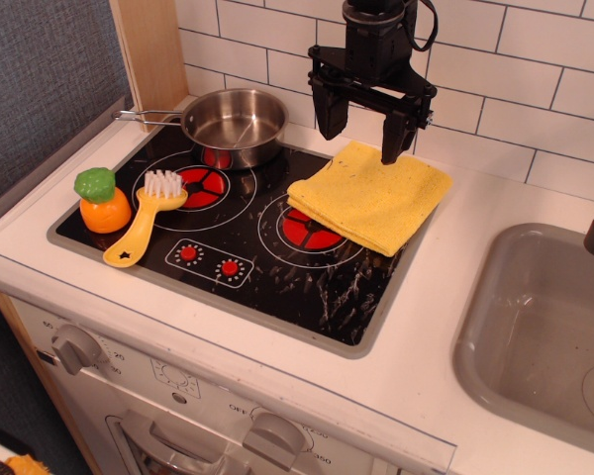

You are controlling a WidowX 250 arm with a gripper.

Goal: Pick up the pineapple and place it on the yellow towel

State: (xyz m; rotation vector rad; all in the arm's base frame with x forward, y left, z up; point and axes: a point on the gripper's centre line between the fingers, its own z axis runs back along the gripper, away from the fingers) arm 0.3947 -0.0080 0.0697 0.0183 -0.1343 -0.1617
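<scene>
The pineapple (103, 202) is a small orange toy fruit with a green leafy top. It stands upright at the front left corner of the black stovetop (247, 259). The yellow towel (369, 195) lies folded over the right burner and the stove's right edge. My gripper (361, 129) hangs open and empty above the towel's far edge, close to the tiled wall. It is far to the right of the pineapple.
A yellow-handled brush (146, 214) with white bristles lies right beside the pineapple. A steel pot (232, 126) sits behind the left burner, handle pointing left. A grey sink (541, 332) is at the right. A wooden post (150, 49) stands at the back left.
</scene>
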